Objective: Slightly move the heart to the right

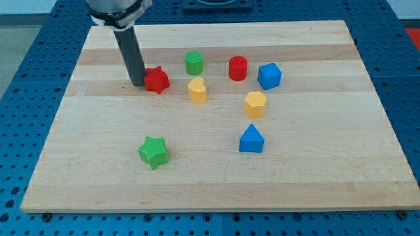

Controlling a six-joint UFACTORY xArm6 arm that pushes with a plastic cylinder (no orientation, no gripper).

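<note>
The yellow heart (pixel 197 90) lies near the board's middle, below the green cylinder (pixel 193 63). My tip (pixel 138 84) rests on the board at the upper left, touching the left side of the red star (pixel 157 80). The red star lies between my tip and the yellow heart, slightly above the heart's level. The rod rises from the tip toward the view's top.
A red cylinder (pixel 237 68) and a blue cube-like block (pixel 269 76) lie right of the green cylinder. A yellow hexagon (pixel 255 103) and a blue triangular block (pixel 251 139) lie right of the heart. A green star (pixel 154 152) lies at the lower left. The wooden board (pixel 328 177) sits on a blue perforated table.
</note>
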